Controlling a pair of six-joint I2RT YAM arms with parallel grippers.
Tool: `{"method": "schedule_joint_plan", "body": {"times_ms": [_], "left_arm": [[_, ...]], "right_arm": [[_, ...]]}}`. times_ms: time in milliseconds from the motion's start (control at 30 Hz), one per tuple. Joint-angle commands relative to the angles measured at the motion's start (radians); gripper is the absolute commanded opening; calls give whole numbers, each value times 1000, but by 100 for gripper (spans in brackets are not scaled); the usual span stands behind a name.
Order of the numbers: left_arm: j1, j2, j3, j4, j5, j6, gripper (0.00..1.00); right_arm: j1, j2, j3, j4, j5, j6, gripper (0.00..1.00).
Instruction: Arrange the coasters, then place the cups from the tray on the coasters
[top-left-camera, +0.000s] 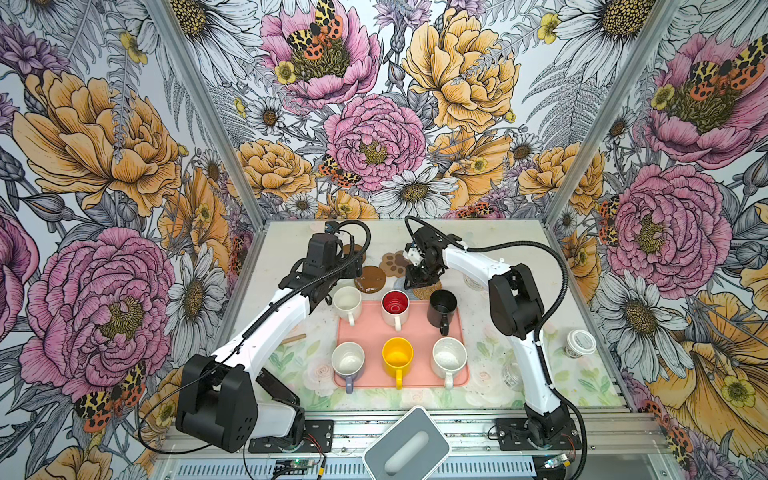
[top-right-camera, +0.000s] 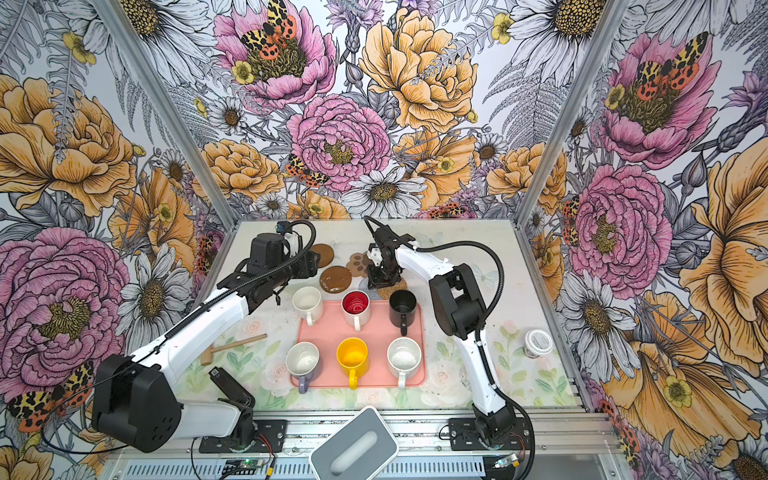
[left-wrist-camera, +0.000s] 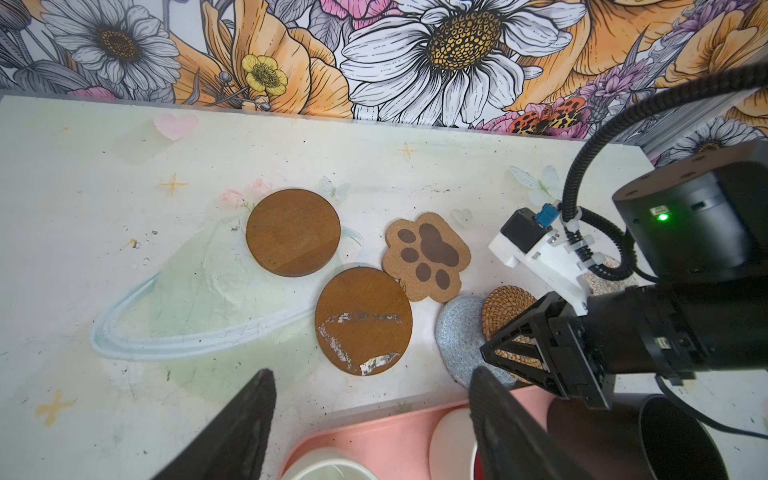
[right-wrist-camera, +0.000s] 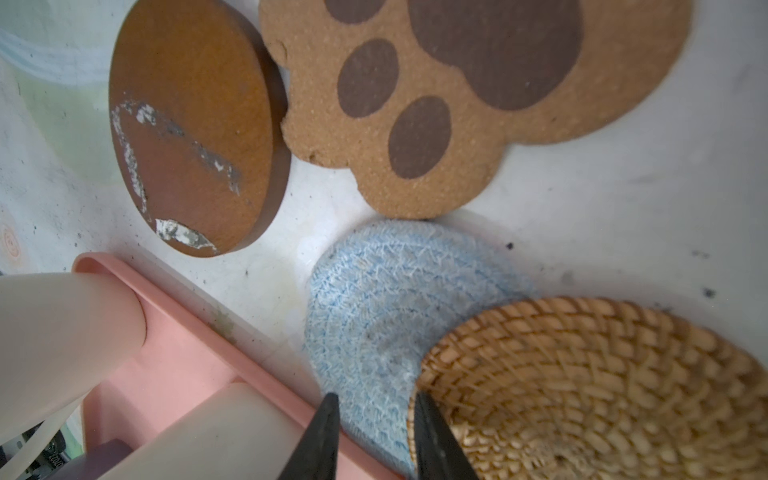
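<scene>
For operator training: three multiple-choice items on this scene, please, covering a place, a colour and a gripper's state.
1. The tan woven round coaster lies: A) apart from the other coasters; B) partly over the grey-blue woven round coaster; C) inside a mug.
2. The white mug between the plain white mug and the black mug is, inside: A) yellow; B) blue; C) red.
3. The left gripper is: A) open, empty; B) shut on a coaster; C) shut on a mug.
B: its rim overlaps the blue one. C: red shows in both top views. A: fingers wide apart, nothing between.
</scene>
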Motion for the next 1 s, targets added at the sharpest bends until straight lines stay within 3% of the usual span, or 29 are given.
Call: {"method": "schedule_joint_plan", "body": {"times_ms": [0, 633, 967], "left_arm": [[-7, -5, -16, 11, 0, 17, 75], [-34, 41, 14, 13, 15, 13, 75], [-56, 70, 39, 11, 17, 13, 75]], "right_arm": [[-29, 34, 32, -18, 34, -10, 33], [-163, 58, 21, -26, 51, -10, 31], [-226, 98, 42, -27, 115, 26, 28]]}}
